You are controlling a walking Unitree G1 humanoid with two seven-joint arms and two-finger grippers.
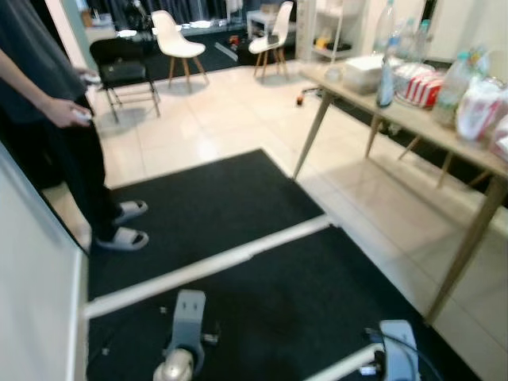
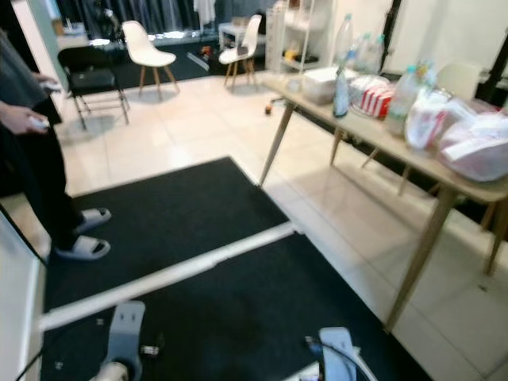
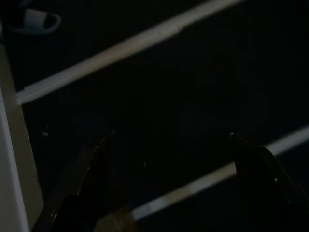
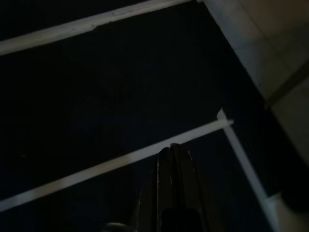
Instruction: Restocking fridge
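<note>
- Your left gripper (image 3: 169, 145) hangs idle over the black mat (image 1: 238, 230); in the left wrist view its two fingers (image 3: 99, 159) stand wide apart, holding nothing.
- Your right gripper (image 4: 173, 154) hangs too over the mat, and its fingers are pressed together, with nothing between them.
- You see both silver arms at the bottom edge of the eye views: left arm (image 1: 184, 333), right arm (image 1: 397, 349).
- The groceries are at the upper right of the frame on the wooden table (image 2: 468, 190): bottles (image 2: 342, 67), a red striped box (image 2: 377, 99), plastic bags (image 2: 480, 147).
- A person (image 1: 48, 119) stands at the left edge of the frame, in grey slippers (image 1: 123, 238).
- White tape lines (image 1: 214, 266) cross the mat.
- Chairs (image 1: 178, 44) stand at the top of the frame.
</note>
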